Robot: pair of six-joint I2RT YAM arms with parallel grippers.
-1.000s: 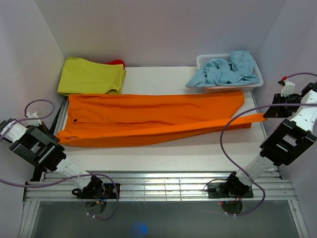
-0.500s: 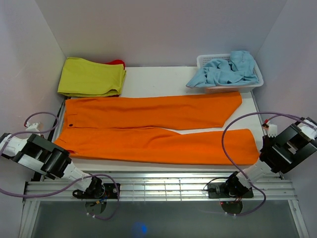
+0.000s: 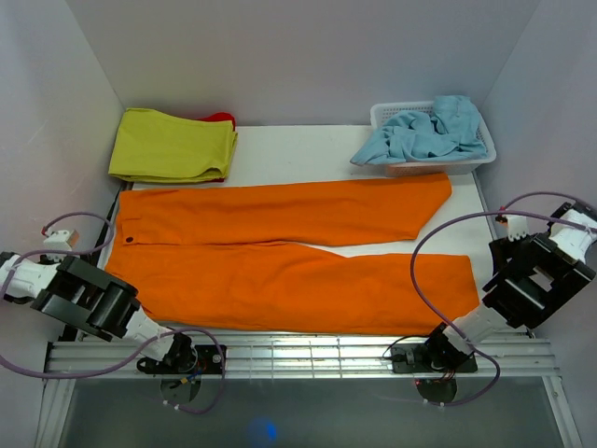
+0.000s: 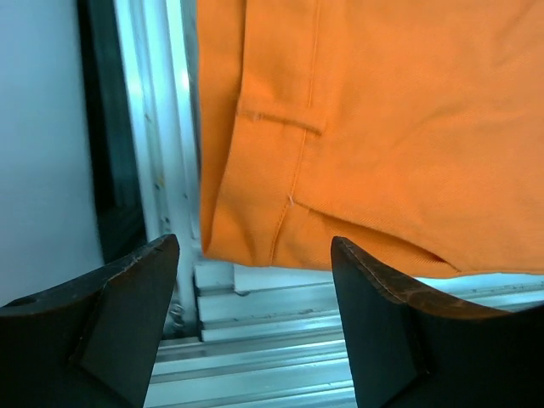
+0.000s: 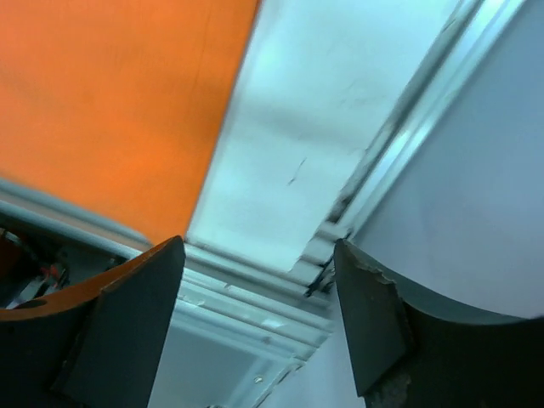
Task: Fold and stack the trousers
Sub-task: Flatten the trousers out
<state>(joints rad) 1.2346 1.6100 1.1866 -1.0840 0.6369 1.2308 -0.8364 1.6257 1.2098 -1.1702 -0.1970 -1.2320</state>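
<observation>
The bright orange trousers (image 3: 280,252) lie spread flat on the white table, waistband at the left with a small dark button (image 3: 128,240), and two legs running right with a narrow gap between them. My left gripper (image 3: 101,303) hovers at the near left corner. In the left wrist view, that left gripper (image 4: 255,246) is open and empty just off the waistband corner (image 4: 255,212). My right gripper (image 3: 532,275) is beside the near leg's cuff. In the right wrist view, the right gripper (image 5: 259,246) is open with nothing in it, and the orange cloth (image 5: 102,102) lies to its left.
A folded yellow-green cloth (image 3: 173,145) lies at the back left with something red (image 3: 221,119) behind it. A white basket (image 3: 387,114) at the back right holds a light blue garment (image 3: 424,131). Aluminium rails (image 3: 298,341) run along the near edge. Walls stand close on both sides.
Both grippers drew the near leg toward the front edge, laid it flat, then opened and let go. The legs now lie apart; both arms have pulled back toward the near corners.
</observation>
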